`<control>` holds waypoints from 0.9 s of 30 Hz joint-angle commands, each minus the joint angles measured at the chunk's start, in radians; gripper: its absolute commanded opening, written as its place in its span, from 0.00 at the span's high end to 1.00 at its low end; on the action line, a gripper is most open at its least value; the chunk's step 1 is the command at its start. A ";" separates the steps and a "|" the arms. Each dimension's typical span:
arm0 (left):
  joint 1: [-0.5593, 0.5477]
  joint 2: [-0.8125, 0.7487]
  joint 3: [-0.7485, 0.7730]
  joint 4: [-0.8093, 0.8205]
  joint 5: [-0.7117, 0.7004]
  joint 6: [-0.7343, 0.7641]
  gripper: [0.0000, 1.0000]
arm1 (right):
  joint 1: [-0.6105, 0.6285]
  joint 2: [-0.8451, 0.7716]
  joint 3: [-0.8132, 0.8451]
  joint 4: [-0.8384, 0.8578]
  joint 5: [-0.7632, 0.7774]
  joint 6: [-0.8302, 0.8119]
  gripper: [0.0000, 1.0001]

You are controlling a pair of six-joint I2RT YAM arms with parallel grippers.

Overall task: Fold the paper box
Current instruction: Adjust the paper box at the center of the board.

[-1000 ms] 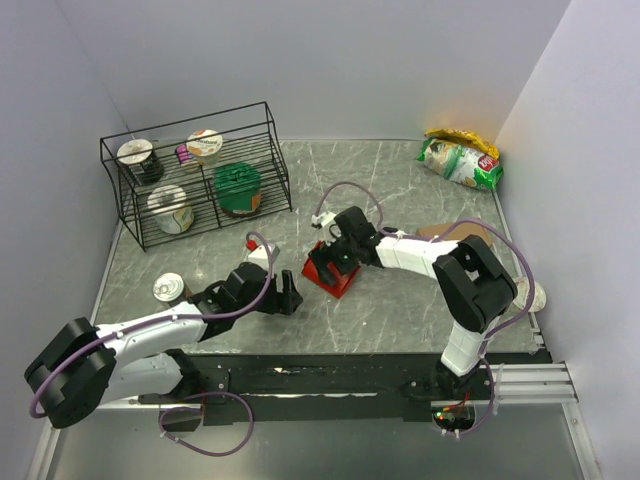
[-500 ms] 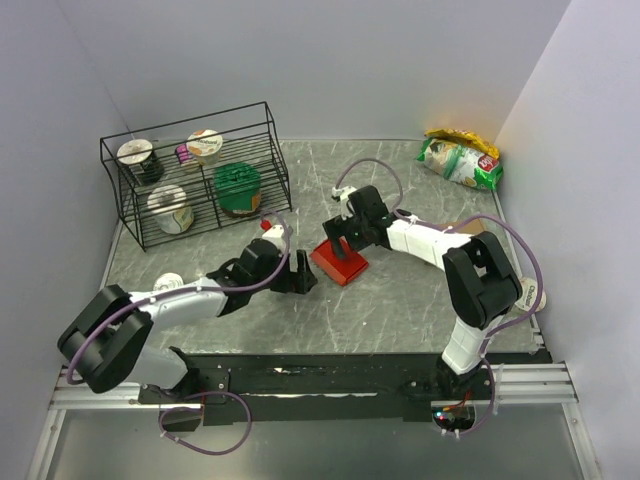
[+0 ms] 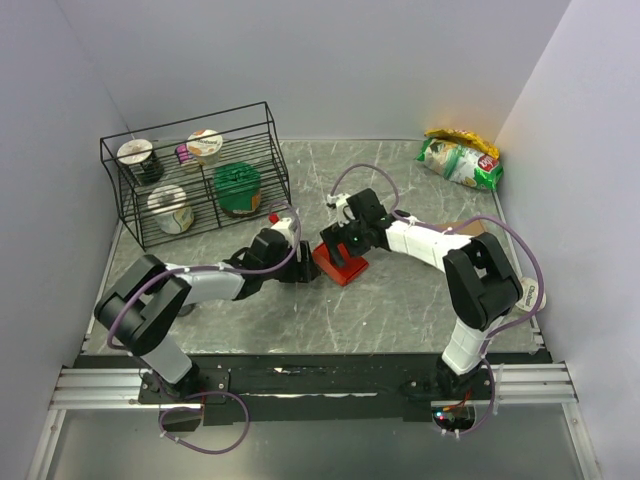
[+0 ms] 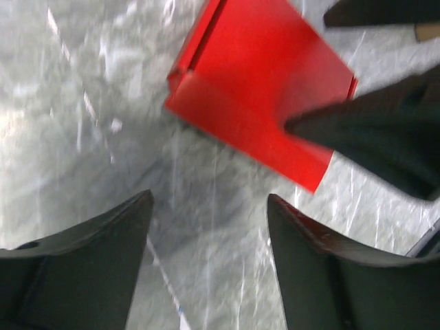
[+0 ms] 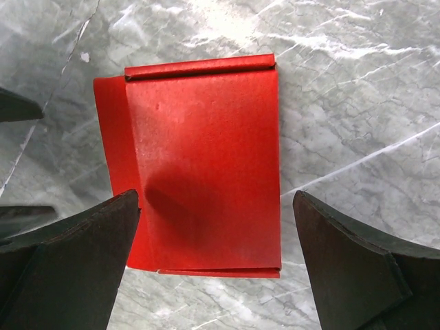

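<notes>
The paper box (image 3: 342,266) is a bright red folded card lying flat on the grey marble table. In the right wrist view the paper box (image 5: 206,158) is a flat rectangle with a flap along its left side. My right gripper (image 5: 216,199) is open above its near end, one finger on each side, and also shows in the top view (image 3: 336,244). My left gripper (image 3: 306,270) is open just left of the box. In the left wrist view the paper box (image 4: 247,89) lies ahead of the left gripper (image 4: 210,206), and a right finger (image 4: 371,130) reaches over its right part.
A black wire rack (image 3: 195,185) with several cups stands at the back left. A green and yellow snack bag (image 3: 460,158) lies at the back right. Brown cardboard (image 3: 470,228) shows behind the right arm. A white object (image 3: 536,295) sits at the right edge.
My left arm has stretched right until its open gripper is beside the box. The box, a little nearer the front left a second ago, lies flat, with the right gripper open over it.
</notes>
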 commanded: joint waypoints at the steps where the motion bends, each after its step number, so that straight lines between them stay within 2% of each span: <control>1: 0.001 0.035 0.063 0.070 -0.010 -0.014 0.31 | 0.024 -0.029 0.006 -0.014 0.005 -0.027 0.00; 19: 0.001 0.115 0.086 0.113 0.014 0.001 0.47 | 0.072 0.040 0.058 -0.046 0.148 -0.035 0.00; 27: 0.001 0.129 0.103 0.115 0.016 0.015 0.49 | 0.080 0.055 0.067 -0.068 0.172 -0.023 0.00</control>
